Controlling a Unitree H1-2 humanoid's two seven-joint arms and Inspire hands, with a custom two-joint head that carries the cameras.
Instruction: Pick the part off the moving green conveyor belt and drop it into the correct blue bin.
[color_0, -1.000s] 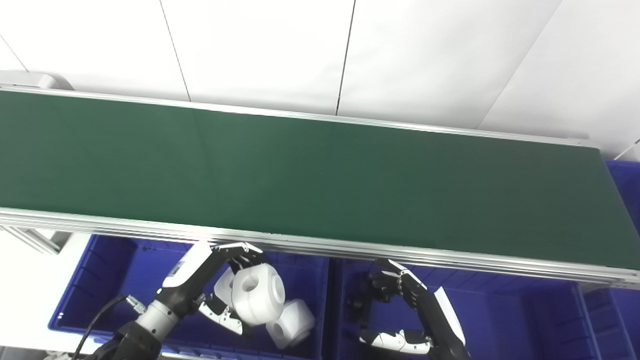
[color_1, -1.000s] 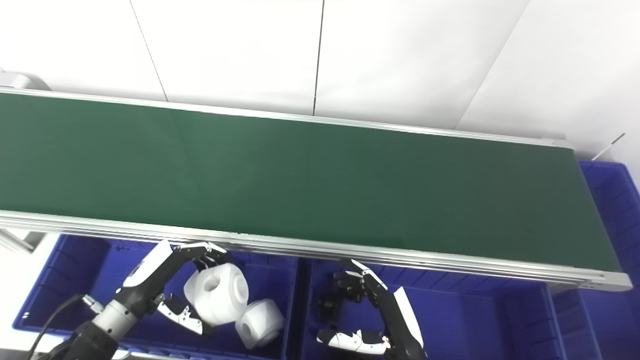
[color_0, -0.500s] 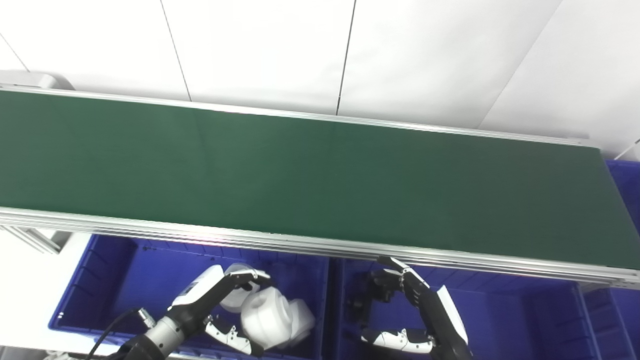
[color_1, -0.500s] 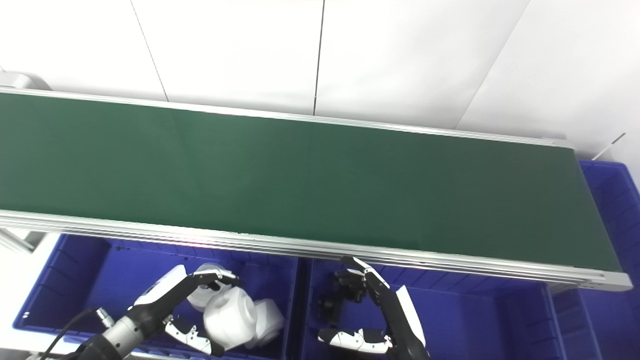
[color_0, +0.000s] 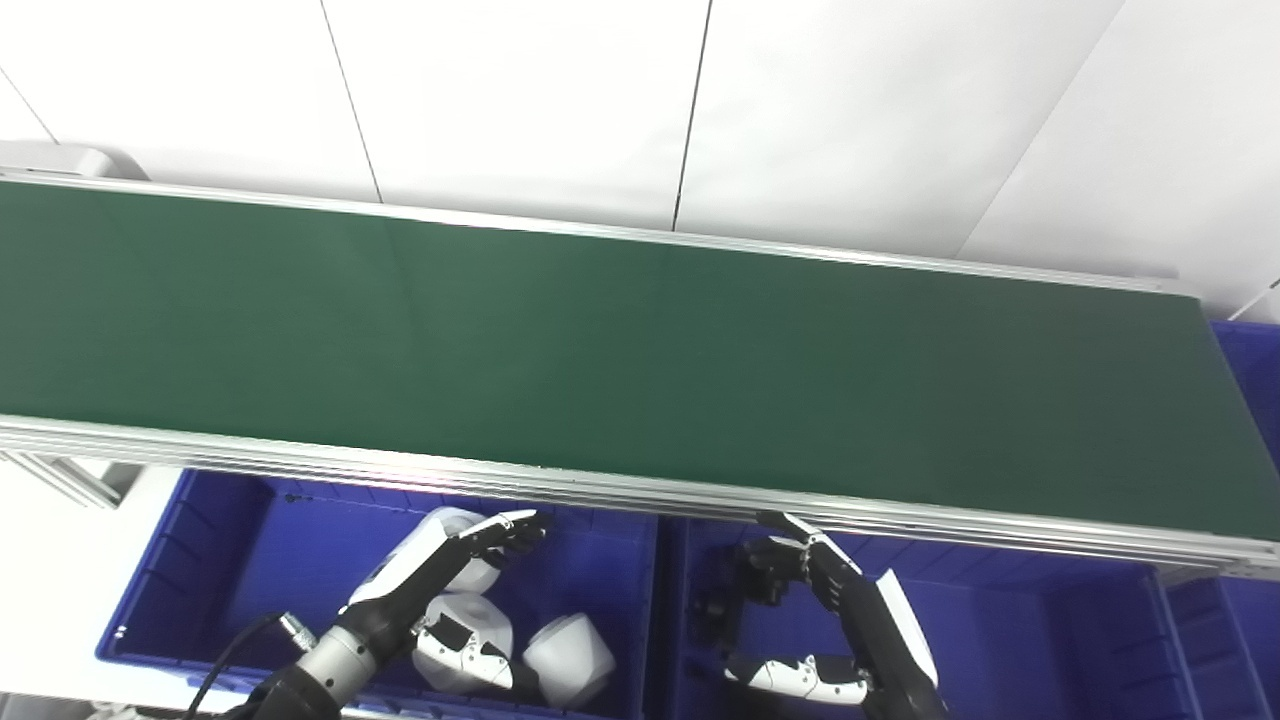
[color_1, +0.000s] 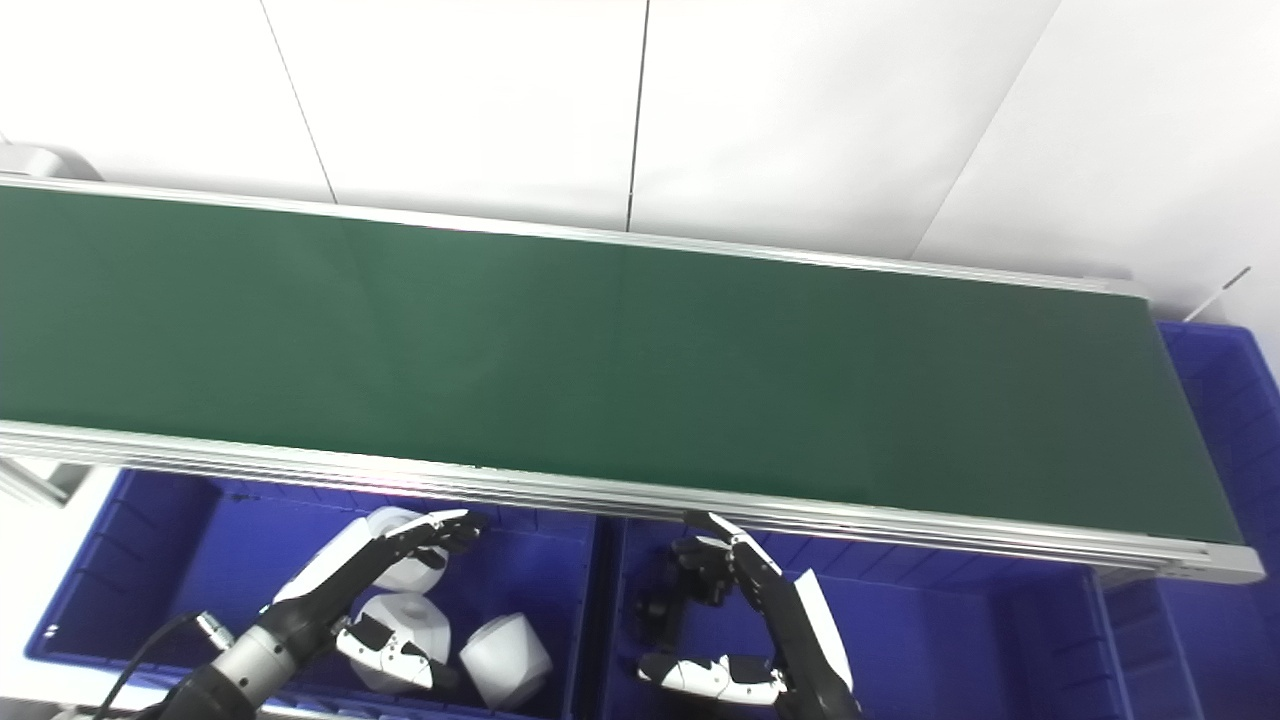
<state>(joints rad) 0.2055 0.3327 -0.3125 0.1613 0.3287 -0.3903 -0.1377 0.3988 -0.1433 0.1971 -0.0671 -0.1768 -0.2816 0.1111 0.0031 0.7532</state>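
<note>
The green conveyor belt (color_0: 640, 350) carries no part. My left hand (color_0: 430, 580) hovers open over the left blue bin (color_0: 230, 560), fingers stretched toward the belt's near rail. Three white rounded parts lie in that bin: one under the palm (color_0: 462, 632), one to its right (color_0: 568, 660), and one behind the fingers (color_1: 400, 565). My right hand (color_0: 850, 620) is over the middle blue bin (color_0: 1010, 640), fingers curved and apart from the thumb, holding nothing. A small black part (color_0: 715, 600) lies in that bin just left of its fingertips.
The belt's aluminium near rail (color_0: 640, 495) overhangs the back of both bins. A third blue bin (color_0: 1250, 370) stands past the belt's right end. A white panelled wall rises behind the belt.
My left hand has let go of the white part, which dropped into the left bin beside the others. The fingers spread. The right hand has not moved.
</note>
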